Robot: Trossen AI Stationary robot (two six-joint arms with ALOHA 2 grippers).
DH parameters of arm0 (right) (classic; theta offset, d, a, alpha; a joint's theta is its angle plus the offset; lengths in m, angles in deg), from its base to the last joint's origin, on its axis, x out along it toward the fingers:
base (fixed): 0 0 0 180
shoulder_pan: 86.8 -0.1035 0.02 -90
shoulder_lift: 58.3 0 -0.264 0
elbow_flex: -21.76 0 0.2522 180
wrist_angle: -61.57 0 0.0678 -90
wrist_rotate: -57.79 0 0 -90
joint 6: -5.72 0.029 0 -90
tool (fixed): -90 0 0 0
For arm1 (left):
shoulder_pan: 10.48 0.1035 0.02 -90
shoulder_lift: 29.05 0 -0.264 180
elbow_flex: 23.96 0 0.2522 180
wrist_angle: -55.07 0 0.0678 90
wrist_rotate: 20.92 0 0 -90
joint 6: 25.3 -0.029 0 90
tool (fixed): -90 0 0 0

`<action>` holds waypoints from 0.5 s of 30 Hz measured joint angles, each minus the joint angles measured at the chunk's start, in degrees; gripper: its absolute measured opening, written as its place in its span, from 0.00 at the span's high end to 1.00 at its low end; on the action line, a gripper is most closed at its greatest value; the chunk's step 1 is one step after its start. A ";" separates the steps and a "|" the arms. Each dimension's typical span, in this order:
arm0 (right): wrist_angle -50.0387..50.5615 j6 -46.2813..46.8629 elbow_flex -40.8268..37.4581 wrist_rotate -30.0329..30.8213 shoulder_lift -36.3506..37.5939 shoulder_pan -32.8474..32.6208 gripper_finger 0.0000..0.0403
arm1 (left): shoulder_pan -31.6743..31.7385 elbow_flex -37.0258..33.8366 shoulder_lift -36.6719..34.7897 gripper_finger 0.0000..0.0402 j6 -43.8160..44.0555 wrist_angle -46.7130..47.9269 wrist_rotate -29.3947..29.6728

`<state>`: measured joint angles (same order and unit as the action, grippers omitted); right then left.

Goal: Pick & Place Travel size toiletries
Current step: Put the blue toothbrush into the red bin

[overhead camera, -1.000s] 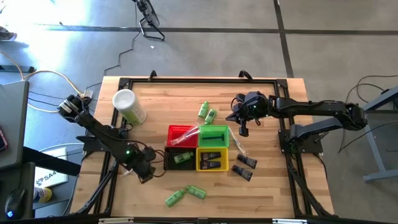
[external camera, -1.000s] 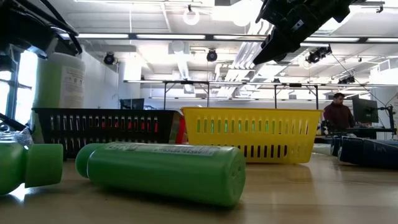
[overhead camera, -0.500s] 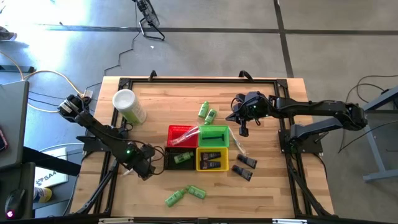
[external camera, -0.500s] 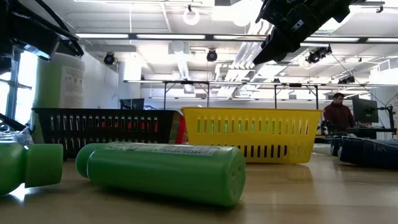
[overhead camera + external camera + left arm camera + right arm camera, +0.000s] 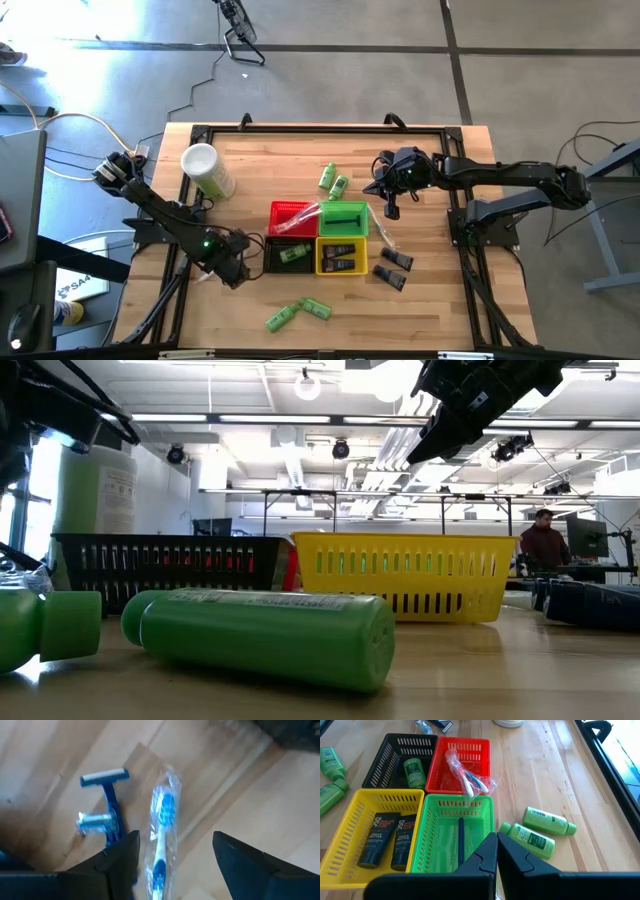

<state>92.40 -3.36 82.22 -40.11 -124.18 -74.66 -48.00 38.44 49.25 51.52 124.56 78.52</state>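
Four small baskets [image 5: 380, 767] already hold several toiletries, while green bottles [image 5: 333, 181], dark tubes [image 5: 393, 267] and a wrapped toothbrush [image 5: 162, 835] remain on the tabletop [image 5: 430, 305]; left gripper [image 5: 175, 857] jaws spread around the toothbrush, right gripper [image 5: 497, 851] closed, empty.

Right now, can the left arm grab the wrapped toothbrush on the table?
Probably yes. The left gripper hangs right over the wrapped toothbrush, fingers spread to either side of it. Nothing lies between them; the blue razor sits just beside it.
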 joint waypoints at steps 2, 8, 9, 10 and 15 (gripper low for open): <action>-0.01 0.00 0.00 0.00 0.00 0.00 0.99 | 0.02 0.00 0.02 0.39 -0.01 0.20 1.53; -0.01 0.24 0.00 0.00 0.00 0.00 0.99 | 0.00 0.00 0.38 0.39 -0.02 1.16 1.76; -0.01 0.28 0.00 0.01 0.00 0.00 0.99 | 0.00 -0.01 0.58 0.39 -0.07 1.16 1.76; -0.01 0.31 0.00 0.00 0.00 0.00 0.99 | 0.00 -0.19 0.72 0.39 -0.51 0.84 1.79; -0.15 0.31 0.00 0.00 -0.02 -0.02 0.99 | 0.00 -4.66 1.59 0.39 -2.25 -7.08 1.86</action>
<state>92.25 -3.05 82.22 -40.11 -124.20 -74.68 -48.00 33.77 50.84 49.27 117.47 80.38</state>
